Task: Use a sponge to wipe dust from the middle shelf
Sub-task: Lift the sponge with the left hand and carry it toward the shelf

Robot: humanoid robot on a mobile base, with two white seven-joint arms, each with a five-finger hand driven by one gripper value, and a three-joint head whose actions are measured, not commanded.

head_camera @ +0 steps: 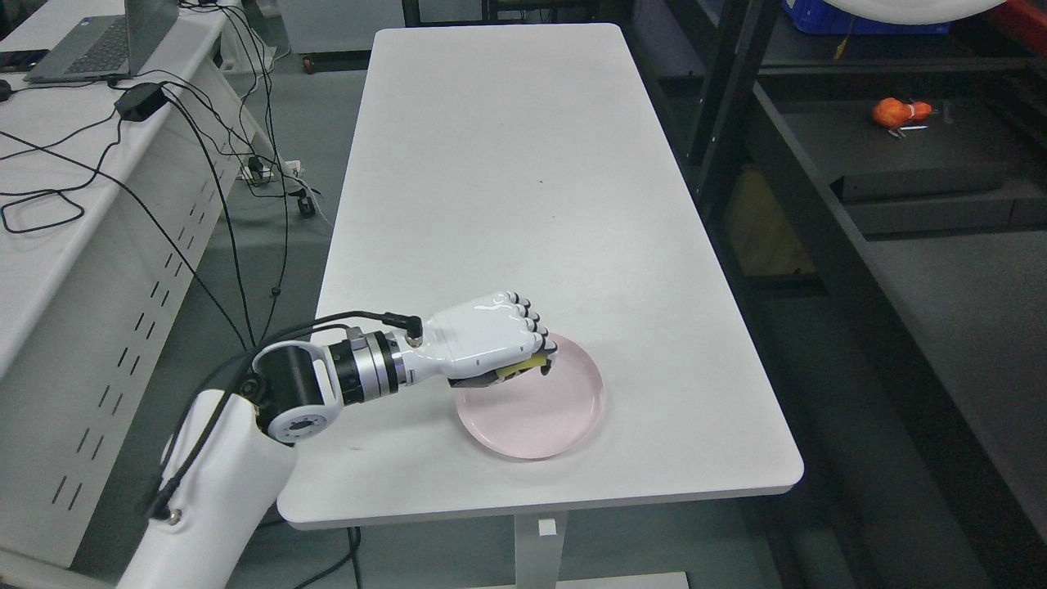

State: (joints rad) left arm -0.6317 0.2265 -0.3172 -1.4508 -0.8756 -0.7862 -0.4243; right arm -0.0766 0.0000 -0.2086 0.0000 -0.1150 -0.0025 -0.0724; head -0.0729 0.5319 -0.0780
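Gripping the yellow sponge (523, 368) over the pink plate (564, 417) near the front edge of the white table (507, 180), the left hand (491, 339) appears to be at the pick-up step, its fingers (536, 327) curled down around the sponge. Next it must lift clear of the plate and hold the sponge raised over the table.

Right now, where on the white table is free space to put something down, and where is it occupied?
The white table is bare from its far edge down to the left hand. A narrower strip runs along the right edge, beside the pink plate. The near part is crowded: the left hand, closed on a yellow sponge, sits over the plate.
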